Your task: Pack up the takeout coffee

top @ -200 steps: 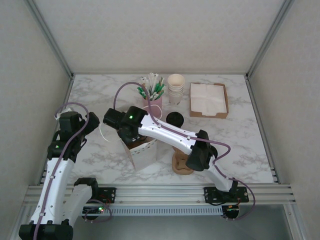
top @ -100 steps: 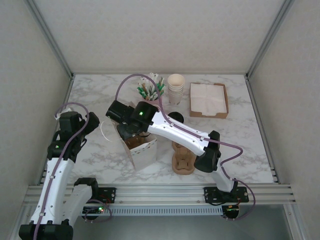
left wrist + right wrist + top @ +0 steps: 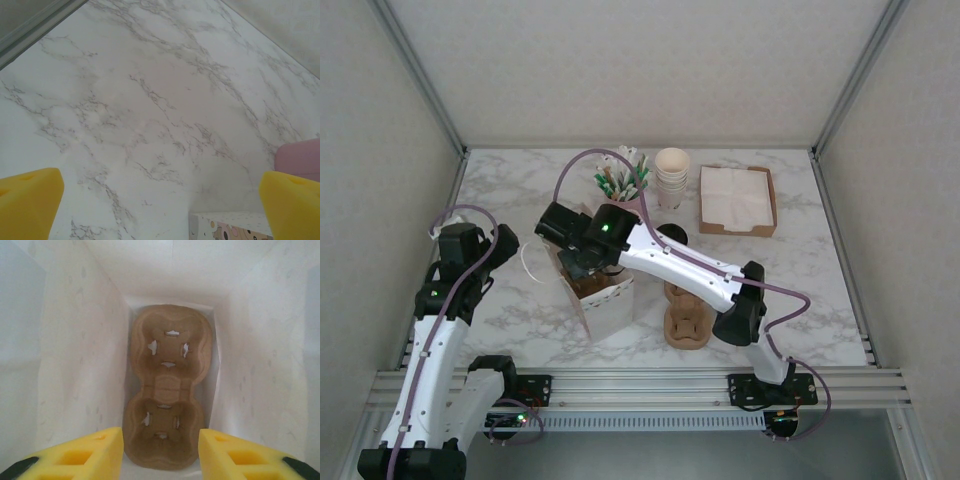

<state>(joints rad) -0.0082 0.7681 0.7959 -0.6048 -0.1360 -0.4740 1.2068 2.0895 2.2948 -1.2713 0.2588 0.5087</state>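
Snagging is threatening: I am holding the right hand [image 3: 160, 450], open and empty, in the mouth of the bag [image 3: 605, 310] over the carrier [image 3: 167, 390]; sideways travel would tip it. Apparently the takeout coffee [image 3: 671, 234] is waiting at 2 o'clock of the bag.

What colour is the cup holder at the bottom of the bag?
The cup holder is brown; the right wrist view shows it best.
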